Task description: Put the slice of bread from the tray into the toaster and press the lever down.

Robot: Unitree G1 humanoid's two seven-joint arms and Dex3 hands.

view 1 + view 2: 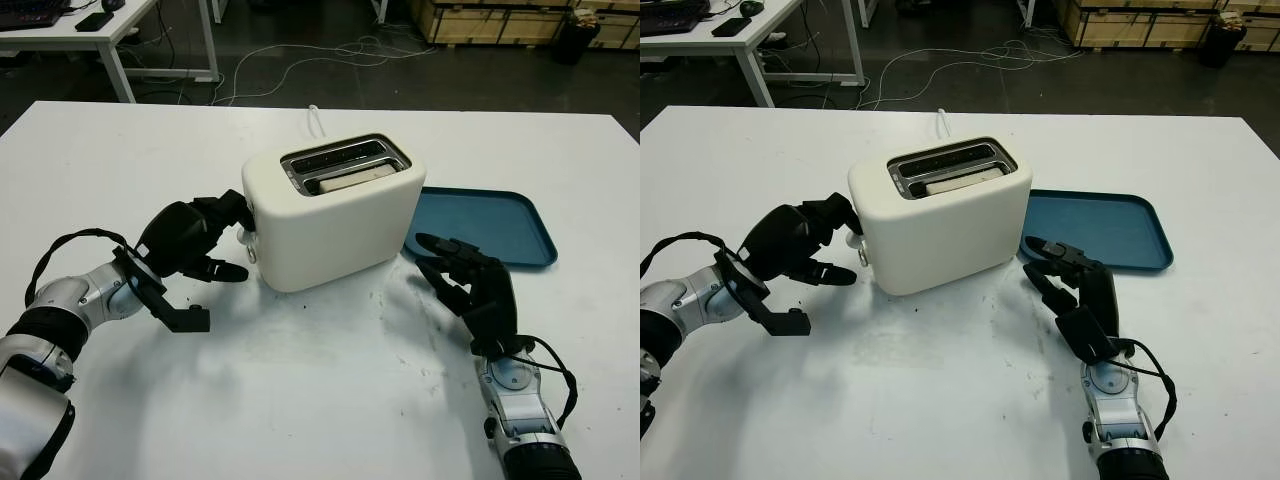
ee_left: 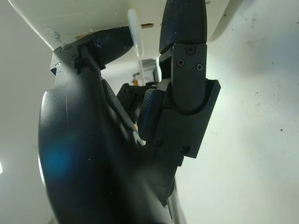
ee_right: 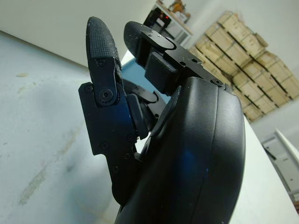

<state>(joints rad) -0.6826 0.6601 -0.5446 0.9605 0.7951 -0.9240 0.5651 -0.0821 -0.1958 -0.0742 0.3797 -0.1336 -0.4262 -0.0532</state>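
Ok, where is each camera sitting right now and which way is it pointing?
Left eye: on the head, looking forward and down at the table; toaster with bread in its slot, tray, both arms.
Right eye: beside it, facing the same way, the same scene slightly shifted.
Left wrist: close behind the left hand, facing the toaster's side and lever.
Right wrist: behind the right hand, open, facing across the table toward the tray.
Both eyes share the toaster; each wrist shares it too.

cream toaster [image 1: 335, 215], blue tray [image 1: 500, 225]
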